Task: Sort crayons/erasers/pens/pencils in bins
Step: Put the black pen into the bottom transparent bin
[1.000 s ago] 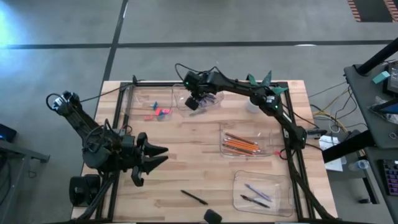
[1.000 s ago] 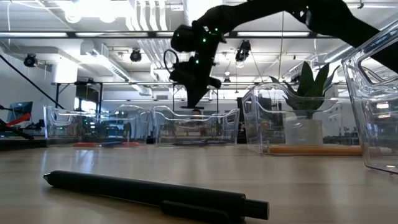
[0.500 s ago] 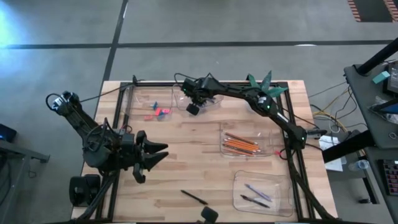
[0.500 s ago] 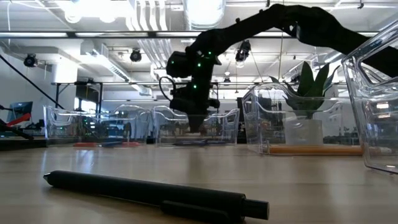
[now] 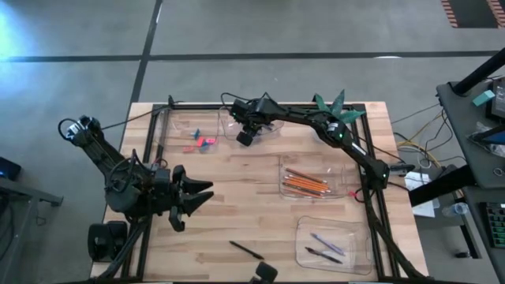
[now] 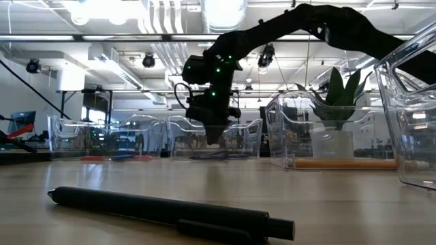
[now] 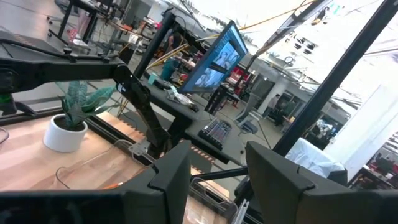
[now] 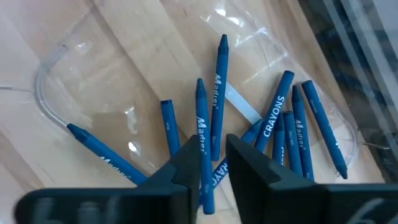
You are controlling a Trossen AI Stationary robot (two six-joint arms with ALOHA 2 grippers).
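My right gripper (image 5: 245, 136) reaches down into the far clear bin (image 5: 267, 126) that holds several blue crayons (image 8: 280, 124). It also shows in the low view (image 6: 212, 136). In its wrist view its fingers (image 8: 211, 180) stand a narrow gap apart, with one crayon (image 8: 201, 130) running into that gap. My left gripper (image 5: 201, 193) is open and empty over the table's left side, and is seen in the left wrist view (image 7: 217, 186). A dark pen (image 5: 246, 251) lies flat on the table near the near edge (image 6: 170, 212). My right gripper comes from above, pointing down into the crayon bin. One blue crayon's end (image 8: 204, 186) runs along the fingers inside the gap, close beside one finger (image 8: 183, 174). The gap is wider than the crayon, and I cannot tell whether a finger touches it.
A far-left bin (image 5: 193, 130) holds pink erasers and a blue one. A bin at the right (image 5: 316, 180) holds orange pencils. A near-right bin (image 5: 331, 244) holds pens. A potted plant (image 5: 331, 110) stands at the far right. Bare wood lies between the bins.
My right gripper has gone down into the crayon bin and a little toward the table's left edge, then held still for the last half second. My left arm has kept still.
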